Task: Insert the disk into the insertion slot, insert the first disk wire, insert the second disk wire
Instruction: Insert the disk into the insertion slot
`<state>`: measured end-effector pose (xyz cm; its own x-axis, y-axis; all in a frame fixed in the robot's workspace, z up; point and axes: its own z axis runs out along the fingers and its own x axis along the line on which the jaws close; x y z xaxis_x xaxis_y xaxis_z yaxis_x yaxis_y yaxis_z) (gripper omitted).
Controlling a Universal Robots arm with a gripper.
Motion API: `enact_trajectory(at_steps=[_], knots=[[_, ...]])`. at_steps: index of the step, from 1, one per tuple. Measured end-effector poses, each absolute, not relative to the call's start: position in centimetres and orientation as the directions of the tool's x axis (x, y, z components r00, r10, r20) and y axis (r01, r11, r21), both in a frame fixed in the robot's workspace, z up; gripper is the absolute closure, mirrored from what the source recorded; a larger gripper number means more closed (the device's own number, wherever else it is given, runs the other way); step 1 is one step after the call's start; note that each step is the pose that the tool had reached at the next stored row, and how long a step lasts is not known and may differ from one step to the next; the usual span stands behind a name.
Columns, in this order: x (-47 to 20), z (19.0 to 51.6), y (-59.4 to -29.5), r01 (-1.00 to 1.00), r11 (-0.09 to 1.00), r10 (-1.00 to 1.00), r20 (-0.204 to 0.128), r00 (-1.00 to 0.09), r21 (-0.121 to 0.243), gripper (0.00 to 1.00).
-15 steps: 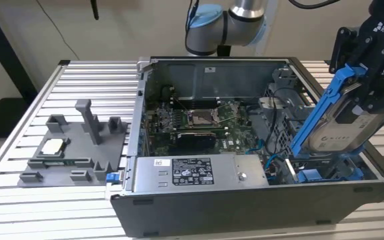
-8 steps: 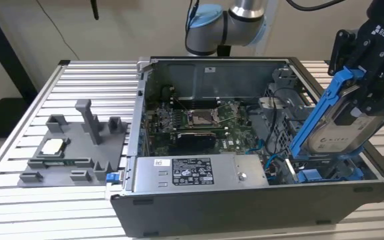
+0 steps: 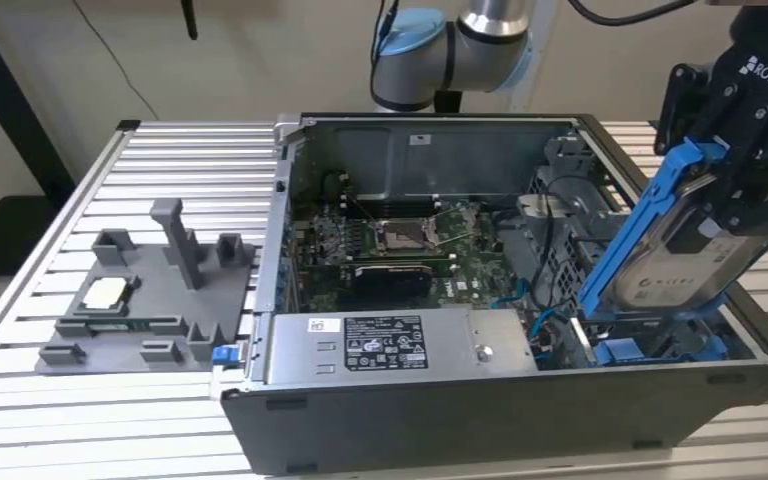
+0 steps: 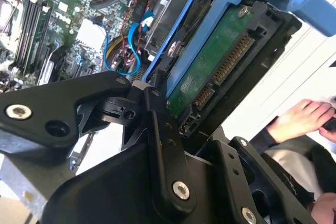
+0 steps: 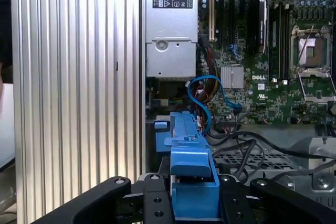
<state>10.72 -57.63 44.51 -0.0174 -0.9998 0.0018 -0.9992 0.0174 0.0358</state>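
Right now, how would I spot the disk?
Find the open computer case, then its end at the exterior view's right. There the black gripper holds the disk tilted: a flat silver slab in a bright blue frame, unlike the grey labelled box.

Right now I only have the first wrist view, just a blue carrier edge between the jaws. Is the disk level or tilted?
Observer: Tilted. In the exterior view the disk leans steeply, upper end in the gripper, lower end down inside the computer case.
Operator: Is it lying in the slot?
Observer: No. Just its lower end is down by the blue fittings of the insertion slot, at the exterior view's right.
Operator: Anything plugged into it?
Observer: No. The second wrist view shows its green circuit board and a bare connector.
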Motion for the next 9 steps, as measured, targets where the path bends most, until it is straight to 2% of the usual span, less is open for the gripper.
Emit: enact_trajectory(at_steps=[9], knots=[[10.72,44.09,-57.63,-0.999,0.017,-1.000,0.002,-0.017,0.036,0.67]])
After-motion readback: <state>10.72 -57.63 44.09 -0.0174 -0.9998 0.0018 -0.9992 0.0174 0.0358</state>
